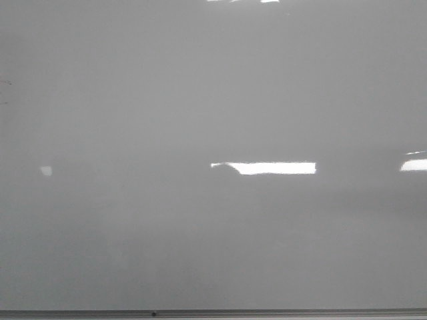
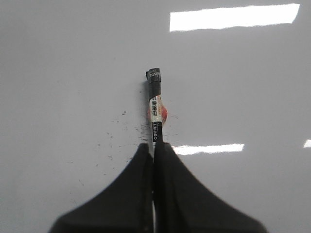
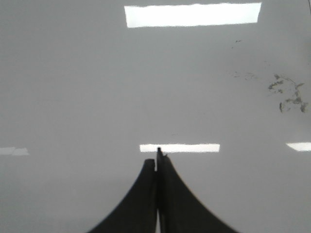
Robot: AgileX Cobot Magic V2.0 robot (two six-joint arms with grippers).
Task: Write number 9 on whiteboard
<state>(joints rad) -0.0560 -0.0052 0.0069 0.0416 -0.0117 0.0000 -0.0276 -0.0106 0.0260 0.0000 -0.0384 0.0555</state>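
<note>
The whiteboard [image 1: 200, 100] fills the front view, pale grey and glossy, with its thin grey frame edge [image 1: 267, 312] along the bottom. No number 9 stroke shows in any view. Neither gripper shows in the front view. In the left wrist view my left gripper [image 2: 154, 145] is shut on a black marker [image 2: 155, 104] with a white label. The marker points away from the fingers toward the board [image 2: 58, 73], with a reddish reflection beside it. In the right wrist view my right gripper [image 3: 156, 160] is shut over bare board [image 3: 73, 87], with only a thin dark sliver at its tips.
Bright rectangular light reflections [image 1: 273, 168] lie on the board. Faint dark specks [image 2: 114, 133] sit on the board beside the marker. Smudged old marker residue [image 3: 287, 94] marks the board in the right wrist view.
</note>
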